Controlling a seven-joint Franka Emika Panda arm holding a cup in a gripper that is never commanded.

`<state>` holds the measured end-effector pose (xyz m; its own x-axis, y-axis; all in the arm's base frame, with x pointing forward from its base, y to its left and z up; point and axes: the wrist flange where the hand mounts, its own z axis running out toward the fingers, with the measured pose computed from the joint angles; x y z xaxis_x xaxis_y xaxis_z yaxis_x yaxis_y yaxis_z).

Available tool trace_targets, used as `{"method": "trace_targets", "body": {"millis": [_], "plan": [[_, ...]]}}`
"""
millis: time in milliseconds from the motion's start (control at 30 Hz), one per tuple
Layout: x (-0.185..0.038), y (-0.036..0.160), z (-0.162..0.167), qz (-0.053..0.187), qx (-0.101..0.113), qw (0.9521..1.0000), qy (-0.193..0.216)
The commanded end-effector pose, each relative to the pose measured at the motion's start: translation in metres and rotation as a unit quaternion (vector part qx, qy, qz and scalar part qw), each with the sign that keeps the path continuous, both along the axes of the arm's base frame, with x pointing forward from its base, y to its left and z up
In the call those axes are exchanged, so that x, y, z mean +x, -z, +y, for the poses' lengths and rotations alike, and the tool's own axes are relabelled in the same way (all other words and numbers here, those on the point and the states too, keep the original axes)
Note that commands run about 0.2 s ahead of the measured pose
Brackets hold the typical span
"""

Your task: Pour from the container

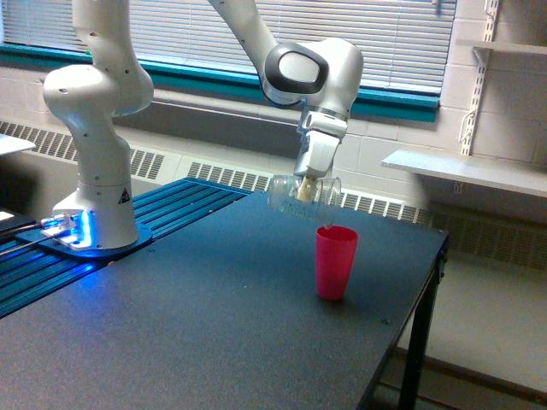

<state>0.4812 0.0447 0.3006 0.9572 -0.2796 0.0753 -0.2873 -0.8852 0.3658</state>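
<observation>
A dark, matte rectangular table (214, 342) fills the lower frame. An opaque pink tapered cup (335, 262) stands upright right of centre. The white robot base (94, 224) sits at left.

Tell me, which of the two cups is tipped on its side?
The clear container, held in the hand above the table, lies nearly sideways. The pink cup stands upright on the table below it.
</observation>
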Motion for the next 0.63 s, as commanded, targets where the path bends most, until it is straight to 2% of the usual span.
{"method": "trace_targets", "body": {"millis": [33, 367, 500, 633], "plan": [[-0.003, -0.01, 0.0, -0.016, 0.001, 0.9999, -0.001], [-0.009, -0.027, -0.01, -0.045, 0.004, 0.9989, 0.015], [-0.009, -0.037, -0.014, -0.069, 0.008, 0.9974, 0.02], [-0.013, -0.039, -0.014, -0.07, 0.011, 0.9973, 0.02]]}}
